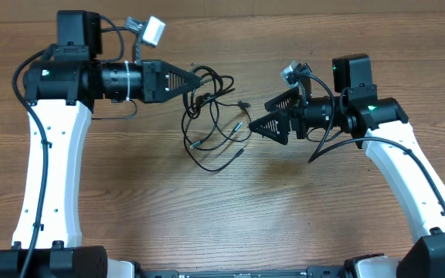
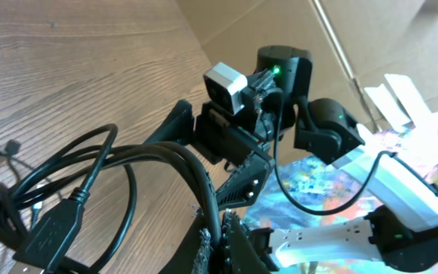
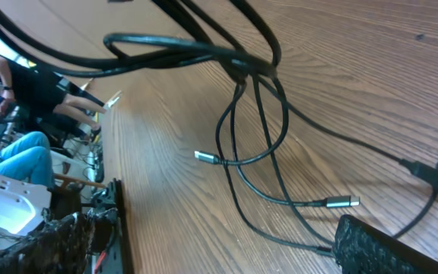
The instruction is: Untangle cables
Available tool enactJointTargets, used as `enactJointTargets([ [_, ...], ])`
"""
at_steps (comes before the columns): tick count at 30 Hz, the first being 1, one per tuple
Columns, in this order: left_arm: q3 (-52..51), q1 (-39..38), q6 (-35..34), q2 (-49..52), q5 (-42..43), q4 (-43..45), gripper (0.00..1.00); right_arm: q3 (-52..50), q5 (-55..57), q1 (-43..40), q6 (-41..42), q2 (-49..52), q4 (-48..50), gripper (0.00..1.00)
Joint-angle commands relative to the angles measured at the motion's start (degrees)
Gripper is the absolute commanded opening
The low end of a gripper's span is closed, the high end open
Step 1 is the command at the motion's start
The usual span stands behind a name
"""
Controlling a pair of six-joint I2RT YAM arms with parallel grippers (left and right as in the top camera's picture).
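Several thin black cables (image 1: 199,99) hang tangled above the table (image 1: 230,208) between the two arms. The left end effector (image 1: 198,79) is clenched on the bundle's upper loops (held off the wood). The right end effector (image 1: 273,114) stands released, jaws wide, near the plugs (image 1: 243,103).

Looks like a robotics lab or workshop: wood-grain table (image 1: 222,216) carrying a left arm (image 1: 49,154) and right arm (image 1: 416,170) at its near edge, and past its near edge a person in jeans (image 3: 17,148) amid clutter.
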Motion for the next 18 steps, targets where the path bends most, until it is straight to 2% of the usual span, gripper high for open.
enactJointTargets([
  [1, 1.3, 0.8, -0.8, -1.7, 4.7, 0.4, 0.04, 1.0, -2.5, 0.1, 1.3, -1.1, 0.2, 1.0],
  [8, 1.3, 0.8, -6.5, -1.7, 4.7, 1.0, 0.04, 1.0, -2.8, 3.2, 1.3, -1.1, 2.5, 0.95],
  [11, 1.3, 0.8, -6.6, -1.7, 4.7, 1.1, 0.04, 1.0, -2.6, 4.8, 1.3, -1.1, 4.4, 0.93],
  [15, 1.3, 0.7, -6.6, -1.7, 3.7, 1.1, 0.04, 1.0, -0.6, 7.0, 1.8, -1.1, 6.7, 0.81],
  [18, 1.3, 0.7, -6.6, -1.7, 1.6, 1.1, 0.04, 1.0, 1.1, 7.2, 12.2, -1.1, 9.1, 0.78],
])
